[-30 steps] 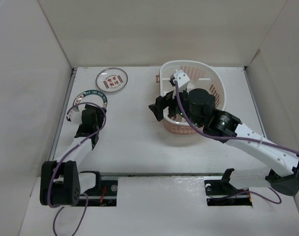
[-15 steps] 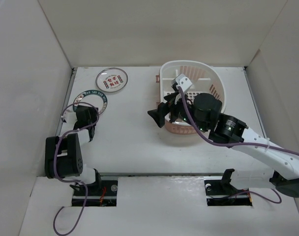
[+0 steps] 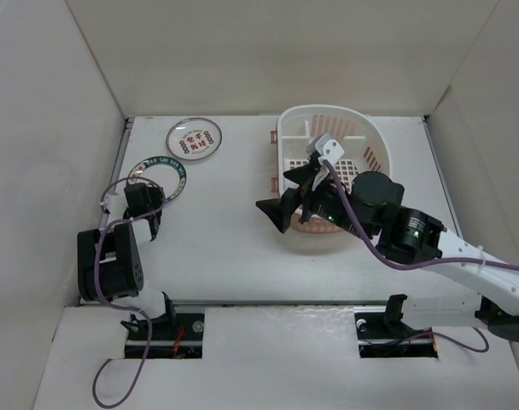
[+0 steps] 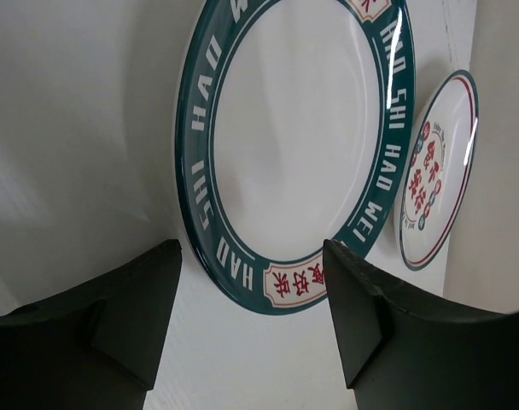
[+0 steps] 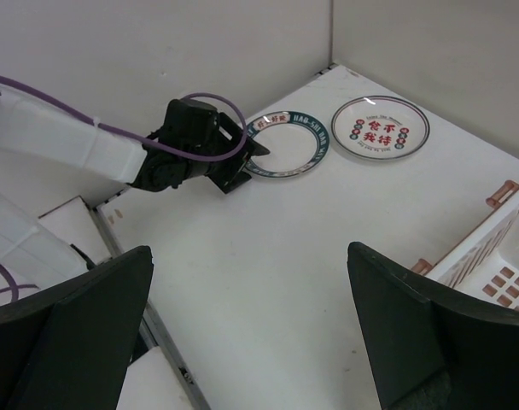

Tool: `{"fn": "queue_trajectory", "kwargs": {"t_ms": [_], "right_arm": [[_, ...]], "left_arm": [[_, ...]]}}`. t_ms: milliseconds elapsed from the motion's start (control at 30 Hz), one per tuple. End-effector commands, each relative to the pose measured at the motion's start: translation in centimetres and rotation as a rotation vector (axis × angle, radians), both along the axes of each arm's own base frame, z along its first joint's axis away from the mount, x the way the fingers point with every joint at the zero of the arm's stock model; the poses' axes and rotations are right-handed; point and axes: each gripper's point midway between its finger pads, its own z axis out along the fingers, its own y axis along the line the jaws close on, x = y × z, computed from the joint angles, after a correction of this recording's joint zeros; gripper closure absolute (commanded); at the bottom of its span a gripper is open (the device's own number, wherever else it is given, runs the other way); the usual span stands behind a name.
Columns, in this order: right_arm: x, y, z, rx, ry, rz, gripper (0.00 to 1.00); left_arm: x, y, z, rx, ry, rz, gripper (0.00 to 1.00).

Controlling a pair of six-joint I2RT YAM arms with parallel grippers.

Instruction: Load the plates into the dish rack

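A dark-green-rimmed plate with lettering [image 3: 157, 175] [image 4: 302, 128] [image 5: 289, 147] lies flat at the table's left. A plate with red characters [image 3: 195, 139] [image 4: 439, 171] [image 5: 381, 126] lies just behind it. My left gripper [image 3: 144, 198] [image 4: 253, 256] is low at the green-rimmed plate's near rim. Its jaws are apart, with the rim's lettered label between the fingertips and nothing gripped. The dish rack [image 3: 370, 141] [image 5: 507, 248] stands at the back right, white-rimmed with pink sides. My right gripper [image 3: 285, 195] [image 5: 249, 252] hangs wide open and empty over the table at the rack's left front corner.
Cardboard walls [image 3: 63, 128] close in the table on the left, back and right. The left wall is close beside the green-rimmed plate. A purple cable [image 3: 114, 192] loops off the left arm. The right arm's body covers part of the rack's inside.
The left arm has come down lower and its jaws have narrowed at the green-rimmed plate's edge. The right gripper has risen a little.
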Motion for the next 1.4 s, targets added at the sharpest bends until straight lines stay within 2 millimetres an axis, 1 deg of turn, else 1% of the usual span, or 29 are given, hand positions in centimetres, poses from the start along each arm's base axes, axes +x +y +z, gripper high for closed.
{"fn": "queue_trajectory", "kwargs": {"t_ms": [0, 33, 100, 133, 167, 200, 233, 300, 333, 433, 567, 667, 700, 733, 800, 833, 867, 933, 967, 1000, 1033, 1067, 1100, 1167, 1200, 1233, 1300, 1333, 1367], "right_arm": [[-0.4, -1.1, 3.0, 0.066, -0.036, -0.017, 0.00], [-0.7, -1.0, 3.0, 0.066, -0.036, -0.008, 0.00], [-0.7, -1.0, 3.0, 0.066, -0.036, -0.007, 0.00], [-0.6, -1.1, 3.0, 0.066, -0.036, -0.017, 0.00], [-0.7, -1.4, 3.4, 0.076, -0.040, -0.017, 0.00], [-0.7, -1.4, 3.4, 0.076, -0.040, -0.017, 0.00], [-1.0, -1.2, 3.1, 0.068, -0.036, -0.008, 0.00], [-1.3, -1.9, 3.5, 0.082, -0.042, -0.008, 0.00], [-1.3, -1.8, 3.1, 0.074, -0.039, -0.008, 0.00], [-1.4, -2.6, 3.8, 0.093, -0.047, -0.017, 0.00], [-1.2, -2.6, 3.4, 0.079, -0.050, -0.028, 0.00], [-1.1, -2.7, 3.4, 0.079, -0.050, -0.038, 0.00], [-1.1, -2.8, 3.4, 0.079, -0.050, -0.038, 0.00], [-0.9, -2.4, 3.0, 0.069, -0.046, -0.038, 0.00], [-0.7, -2.4, 2.9, 0.072, -0.047, -0.050, 0.00], [-0.4, -2.4, 2.7, 0.076, -0.049, -0.064, 0.00], [0.0, -2.0, 2.3, 0.076, -0.048, -0.081, 0.00], [1.1, -2.0, 1.8, 0.068, -0.055, -0.138, 0.00], [1.5, -1.6, 1.3, 0.054, -0.065, -0.149, 0.00], [2.2, -0.5, 1.0, 0.040, -0.087, -0.149, 0.00], [2.8, 0.2, 0.3, 0.021, -0.090, -0.146, 0.00], [4.3, 0.4, -0.4, 0.007, -0.086, -0.165, 0.00], [5.6, 1.5, -0.3, 0.023, -0.094, -0.171, 0.00], [8.0, 1.8, -0.3, 0.043, -0.109, -0.172, 0.00], [9.1, 2.6, 0.0, 0.072, -0.108, -0.156, 0.00], [10.1, 2.7, 0.1, 0.083, -0.104, -0.147, 0.00], [12.3, 2.5, 0.4, 0.099, -0.102, -0.079, 0.00], [13.5, 2.8, 0.6, 0.112, -0.103, -0.064, 0.00], [14.2, 2.8, 0.4, 0.105, -0.102, -0.040, 0.00]], "left_arm": [[1.0, 0.5, 0.5, -0.005, 0.002, 0.011, 0.36], [0.9, 0.5, -0.2, -0.010, 0.029, 0.011, 0.41], [1.1, 0.4, -0.2, -0.019, 0.041, 0.004, 0.48], [1.2, 0.2, -0.6, -0.036, 0.056, 0.003, 0.54], [1.5, 0.3, -0.5, -0.036, 0.053, 0.003, 0.64], [1.4, 0.1, -1.1, -0.044, 0.067, -0.004, 0.70], [1.6, 0.1, -0.8, -0.053, 0.062, 0.004, 0.73], [1.5, -0.1, -1.7, -0.071, 0.081, 0.004, 0.73], [1.5, -0.1, -1.7, -0.071, 0.081, 0.004, 0.78], [1.8, 0.0, -1.4, -0.070, 0.072, 0.004, 1.00], [1.8, -0.4, -1.4, -0.078, 0.073, -0.021, 1.00], [1.6, -0.8, -0.6, -0.082, 0.047, -0.034, 1.00], [1.0, -0.6, -0.7, -0.083, 0.068, -0.011, 1.00], [1.1, -0.7, 0.4, -0.068, 0.048, -0.010, 1.00], [0.6, -0.3, 1.4, -0.041, 0.036, 0.001, 1.00], [-0.2, -0.7, 1.2, -0.027, 0.050, -0.008, 1.00], [0.0, -1.1, 3.1, -0.018, 0.004, -0.020, 1.00], [-0.8, -1.5, 4.1, 0.014, -0.009, -0.030, 1.00], [-0.7, -1.9, 6.5, 0.045, -0.068, -0.046, 1.00], [-0.6, -3.2, 7.7, 0.064, -0.099, -0.091, 1.00], [-0.6, -3.9, 8.8, 0.086, -0.125, -0.115, 1.00], [-0.7, -4.7, 9.9, 0.102, -0.140, -0.135, 1.00], [-1.2, -6.4, 12.0, 0.140, -0.190, -0.195, 1.00], [-1.7, -7.7, 14.9, 0.191, -0.241, -0.224, 1.00], [-2.4, -9.2, 17.9, 0.235, -0.319, -0.271, 1.00], [-3.0, -10.0, 18.8, 0.232, -0.345, -0.293, 1.00], [-3.8, -11.6, 21.8, 0.295, -0.437, -0.377, 1.00], [-4.5, -12.6, 23.5, 0.296, -0.490, -0.412, 1.00], [-4.8, -14.0, 24.5, 0.305, -0.539, -0.501, 1.00]]}}
